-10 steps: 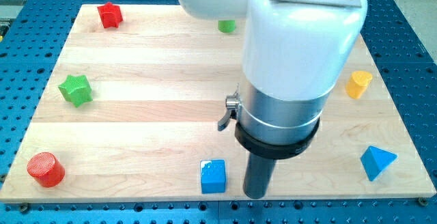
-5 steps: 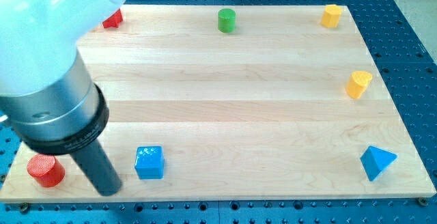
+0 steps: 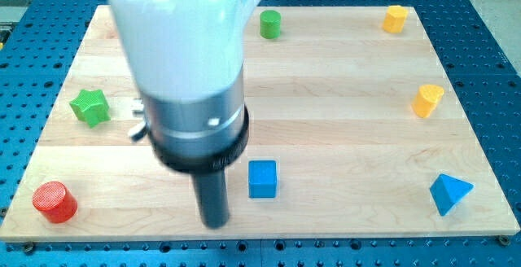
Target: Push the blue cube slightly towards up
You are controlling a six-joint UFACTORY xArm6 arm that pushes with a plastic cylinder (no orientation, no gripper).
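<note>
Tip [image 3: 214,222] down on the tabletop [image 3: 342,137] near the view's bottom edge, just left of the blue cube [image 3: 262,178] and a little lower, with a narrow gap between them, not touching. Placed low on purpose, by the look of it: a push toward the view's top needs the tip directly under the cube, so a short slide rightward seems called for first. No jaws on this arm, only a straight dark rod, so nothing to call apart or together.

Blue cube resting flat in the lower middle of the tabletop, faces roughly square to the edges, open wood above it for the push.

Elsewhere, well apart from the cube: red cylinder [image 3: 54,202] at the bottom left corner, green star [image 3: 89,106] at the left, green cylinder [image 3: 270,24] at the top middle, two yellow blocks [image 3: 396,19] [image 3: 427,101] toward the right, blue triangle [image 3: 449,193] at the bottom right.

Pale planked wood, smooth and level, on a blue perforated base [image 3: 488,55]. Little else of the room visible.
</note>
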